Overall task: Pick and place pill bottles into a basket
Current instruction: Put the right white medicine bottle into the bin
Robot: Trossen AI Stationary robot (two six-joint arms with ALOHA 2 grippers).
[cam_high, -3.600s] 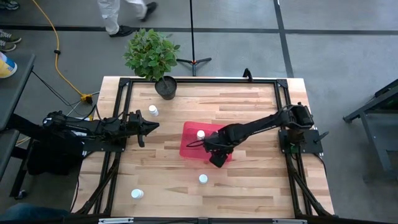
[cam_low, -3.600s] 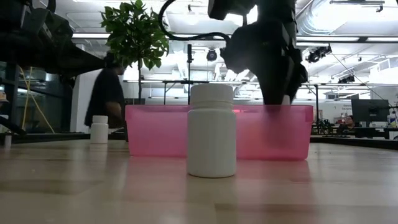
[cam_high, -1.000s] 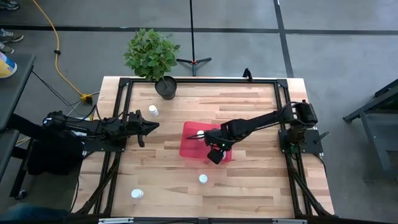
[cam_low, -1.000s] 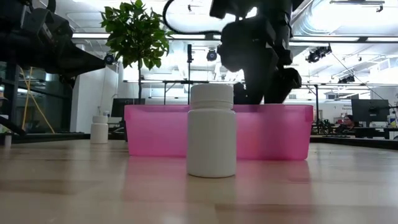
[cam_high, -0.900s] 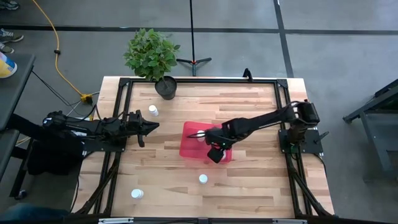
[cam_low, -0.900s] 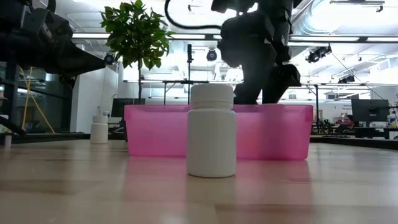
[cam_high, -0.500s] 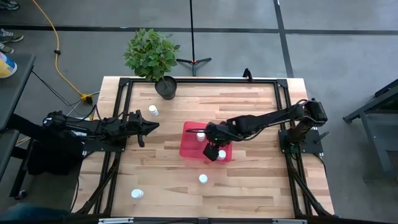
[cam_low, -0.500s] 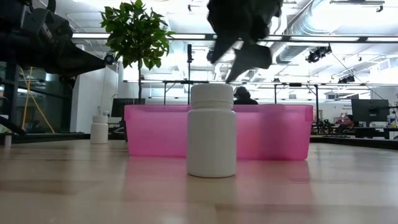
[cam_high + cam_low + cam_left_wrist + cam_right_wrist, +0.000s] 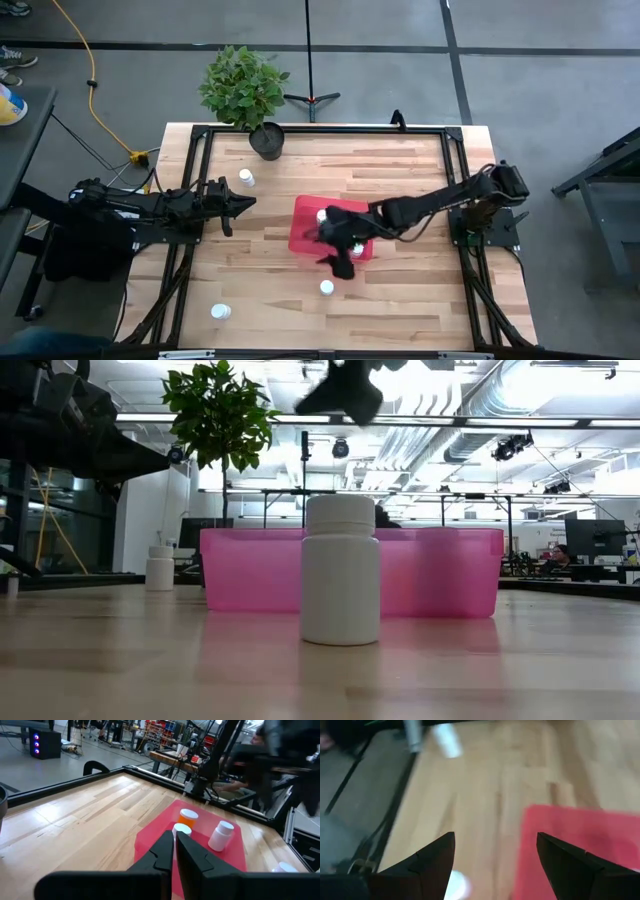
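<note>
The red-pink basket (image 9: 305, 235) sits mid-table. Inside it the left wrist view shows an orange pill bottle (image 9: 188, 815), a white cap (image 9: 182, 829) behind my fingers, and a tilted white bottle (image 9: 220, 834). Loose pill bottles stand on the wood: one near the basket's front (image 9: 326, 288) (image 9: 340, 570), one at the near left (image 9: 220, 312), one at the far left (image 9: 245, 178). My right gripper (image 9: 335, 255) (image 9: 495, 865) hangs open and empty above the basket's near edge. My left gripper (image 9: 243, 203) (image 9: 175, 847) rests shut and level at the table's left.
A dark plant pot (image 9: 267, 141) with a leafy plant stands at the far edge. A black frame (image 9: 320, 130) runs round the table. Bare wood lies to the basket's left and along the near edge.
My right gripper has risen out of the basket, well above its rim, and has rolled and tipped as it went, having let go of a pill bottle in the basket and opened wider. It has drifted a little toward the table's left. The other bottles and basket have kept their places.
</note>
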